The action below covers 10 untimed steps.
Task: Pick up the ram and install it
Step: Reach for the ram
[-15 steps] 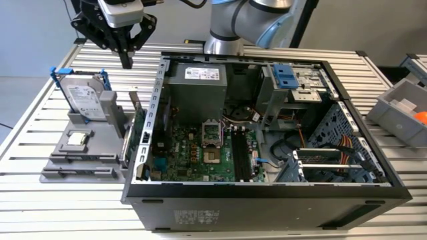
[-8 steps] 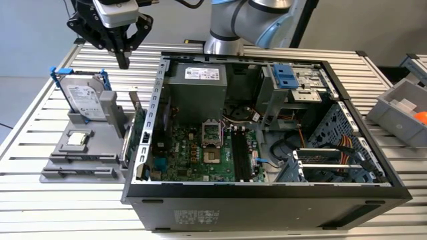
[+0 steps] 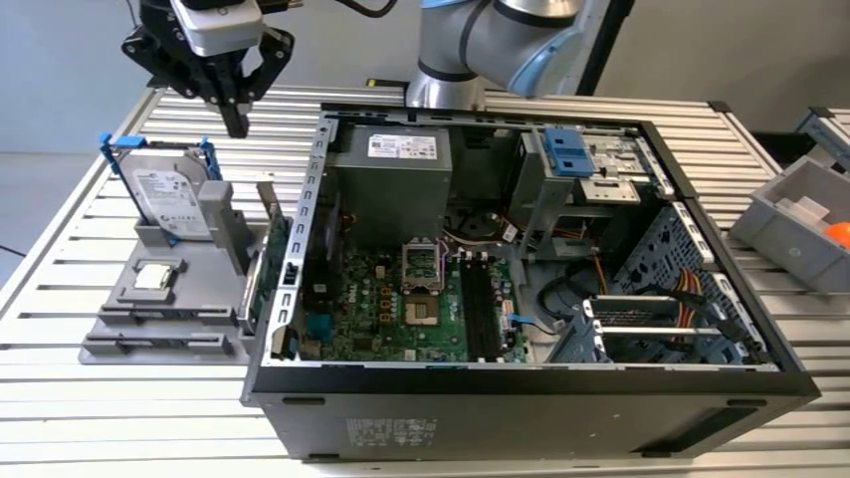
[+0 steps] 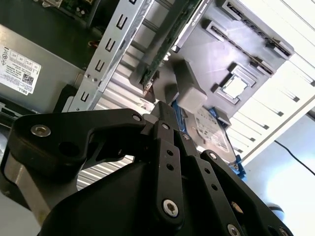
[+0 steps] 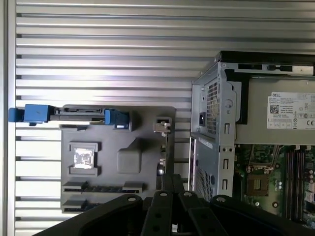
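Your arm's claw (image 3: 238, 124) hangs high over the slatted worktop (image 3: 80, 418), at the exterior view's left, beside an open computer case (image 3: 531, 398). Its fingers are drawn together to a narrow point, with nothing visible between them.

Under it sits a grey holder (image 3: 133, 351). The holder carries a hard drive (image 3: 170, 199) in a blue frame, standing on edge, and a green card (image 3: 273, 249) standing upright just beside the case wall.

The ram (image 5: 103, 188) looks to be the dark narrow strip lying in a slot of the holder, at the end away from the hard drive (the claw's own body covers part of that end in the first wrist view, so treat this as likely, not certain). The claw is well apart from it.

Risks, as a judgement:
- The claw hangs nearer the hard drive and card than the ram, so a straight descent could strike either.
- Closed fingers would land on the ram's thin top edge instead of straddling it.
- An off-centre grip could tilt the stick in its slot or drag the holder.
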Motion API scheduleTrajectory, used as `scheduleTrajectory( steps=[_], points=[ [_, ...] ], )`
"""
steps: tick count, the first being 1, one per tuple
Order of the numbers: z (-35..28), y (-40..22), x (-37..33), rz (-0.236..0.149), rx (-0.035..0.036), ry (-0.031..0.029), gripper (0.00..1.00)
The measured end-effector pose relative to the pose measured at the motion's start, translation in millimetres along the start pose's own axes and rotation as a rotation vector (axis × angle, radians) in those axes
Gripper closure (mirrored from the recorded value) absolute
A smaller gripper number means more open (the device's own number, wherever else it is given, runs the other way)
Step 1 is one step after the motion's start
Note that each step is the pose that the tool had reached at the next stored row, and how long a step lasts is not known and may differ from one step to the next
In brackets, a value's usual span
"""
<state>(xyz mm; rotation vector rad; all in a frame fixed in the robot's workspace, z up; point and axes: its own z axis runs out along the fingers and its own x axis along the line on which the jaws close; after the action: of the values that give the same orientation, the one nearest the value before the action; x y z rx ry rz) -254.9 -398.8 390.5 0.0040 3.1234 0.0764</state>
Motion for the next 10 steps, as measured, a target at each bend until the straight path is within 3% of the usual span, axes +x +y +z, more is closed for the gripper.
scheduleTrajectory(
  steps=[10],
  points=[
    [0.0,0.0,11.5,-0.002,0.0001,0.0023,1.00]
  ],
)
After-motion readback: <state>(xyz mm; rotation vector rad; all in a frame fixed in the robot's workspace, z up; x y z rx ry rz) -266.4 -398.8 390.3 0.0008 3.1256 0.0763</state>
